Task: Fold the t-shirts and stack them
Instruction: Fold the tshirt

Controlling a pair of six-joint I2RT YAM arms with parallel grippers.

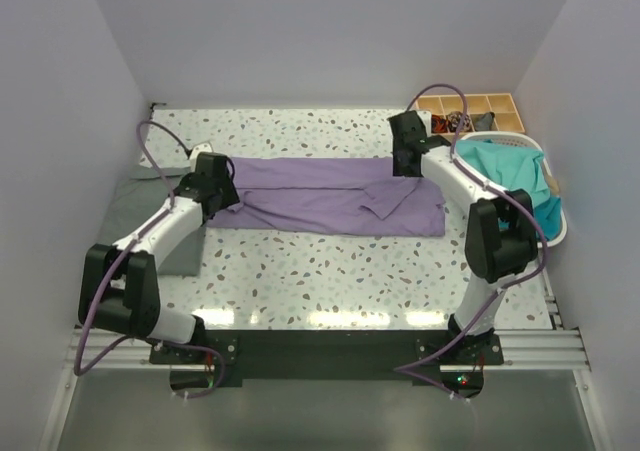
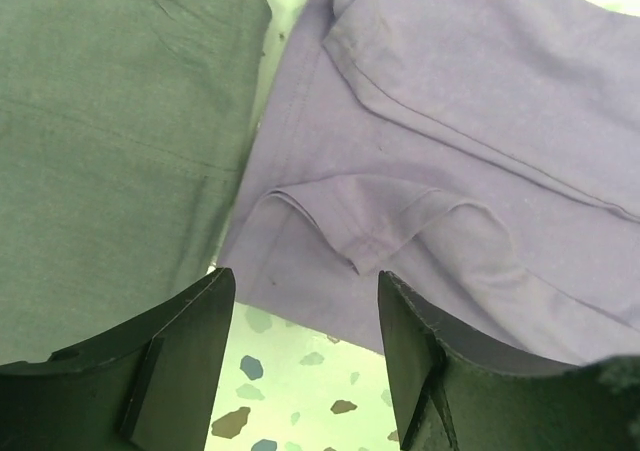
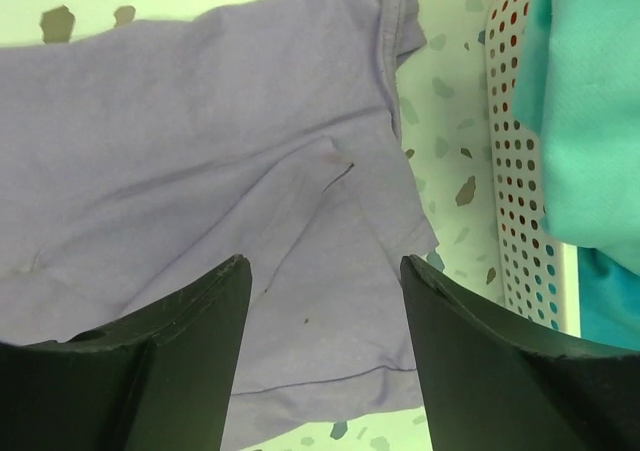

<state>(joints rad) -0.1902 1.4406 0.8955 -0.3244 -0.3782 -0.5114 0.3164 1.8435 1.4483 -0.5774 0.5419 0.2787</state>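
Lying adjacent, 1 lavender t-shirt and 1 grey t-shirt.

My left gripper hangs with fingers spread over the lavender t-shirt's edge. The grey t-shirt lies just beside it, leaving only a thin strip of table between the cloths. My right gripper, fingers apart, has the white basket's wall close on its right, heaped with teal t-shirts. Between the lavender shirt and my bases, a broad band of table gives passing room.
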